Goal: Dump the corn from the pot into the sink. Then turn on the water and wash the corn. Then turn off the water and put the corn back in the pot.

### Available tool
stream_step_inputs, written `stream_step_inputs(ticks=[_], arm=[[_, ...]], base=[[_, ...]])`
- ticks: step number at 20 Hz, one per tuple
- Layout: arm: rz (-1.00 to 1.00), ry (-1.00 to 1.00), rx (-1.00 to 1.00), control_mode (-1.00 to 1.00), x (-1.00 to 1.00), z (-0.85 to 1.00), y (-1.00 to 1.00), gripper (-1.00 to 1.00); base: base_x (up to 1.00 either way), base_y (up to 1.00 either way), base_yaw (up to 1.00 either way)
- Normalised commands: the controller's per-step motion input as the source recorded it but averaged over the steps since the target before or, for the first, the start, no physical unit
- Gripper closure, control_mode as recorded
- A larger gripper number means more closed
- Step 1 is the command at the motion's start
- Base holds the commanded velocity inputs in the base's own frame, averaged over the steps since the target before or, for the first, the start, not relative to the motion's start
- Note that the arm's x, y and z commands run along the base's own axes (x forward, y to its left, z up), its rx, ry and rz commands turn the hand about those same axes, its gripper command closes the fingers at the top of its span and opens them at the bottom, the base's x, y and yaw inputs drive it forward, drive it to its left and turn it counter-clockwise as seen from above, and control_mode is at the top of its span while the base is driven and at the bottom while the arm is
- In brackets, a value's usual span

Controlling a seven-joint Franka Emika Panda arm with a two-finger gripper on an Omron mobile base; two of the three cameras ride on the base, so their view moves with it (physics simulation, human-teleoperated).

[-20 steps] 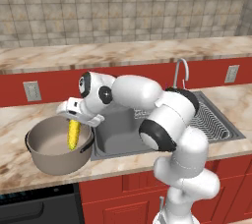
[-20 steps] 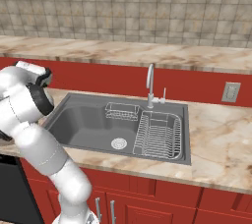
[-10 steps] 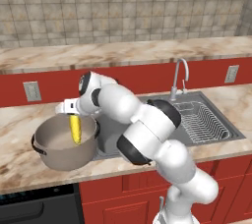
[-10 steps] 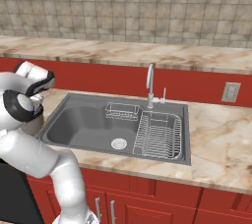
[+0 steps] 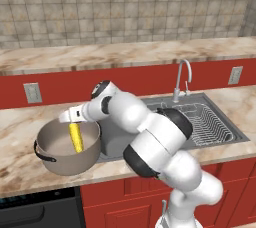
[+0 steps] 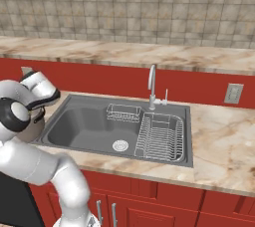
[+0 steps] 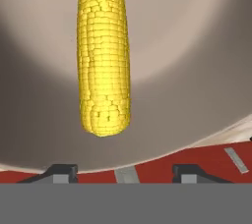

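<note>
Pot (image 5: 67,147) sits on the marble counter (image 5: 20,122) just left of the sink (image 5: 150,107), upright, seen from above in the left base view so its beige inside shows. One dark loop handle shows at its lower left rim.

Corn (image 5: 75,137) lies inside the pot, lengthwise against the inner wall, upper end near the rim under the hand. In the hand view the corn (image 7: 104,51) runs from the top edge down to mid-frame, blunt end toward the fingers, with the pot (image 7: 197,46) wall behind it.

Gripper (image 5: 70,116) is at the pot's far rim, arm reaching left from the base across the sink's left basin. Fingertips (image 7: 61,171) stand apart at the bottom of the hand view, nothing between them; the corn hangs ahead of them, not touching.

In the right base view the sink (image 6: 79,121) shows its basin with the round drain (image 6: 120,145). Dish rack (image 6: 160,136) fills the right basin; small wire basket (image 6: 123,112) sits at the back. Faucet (image 6: 152,87) stands behind, no water visible.
</note>
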Motion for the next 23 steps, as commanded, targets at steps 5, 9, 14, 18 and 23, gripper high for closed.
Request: stream_step_inputs(ticks=[5,9,14,18,23], arm=[[0.22,0.0,0.0,-1.0,-0.33,0.8,-0.2,-1.0],[0.18,0.0,0.0,-1.0,-0.29,1.0,-0.31,-1.0],[0.11,0.0,0.0,-1.0,-0.42,0.95,-0.55,-1.0],[0.02,0.11,-0.01,-1.0,-0.5,0.7,-0.81,-1.0],[0.0,0.29,-0.12,-1.0,-0.35,0.54,-0.95,-1.0]], base=[[0.0,0.0,0.0],[0.0,0.0,0.0],[0.0,0.0,0.0],[0.0,0.0,0.0],[0.0,0.0,0.0]])
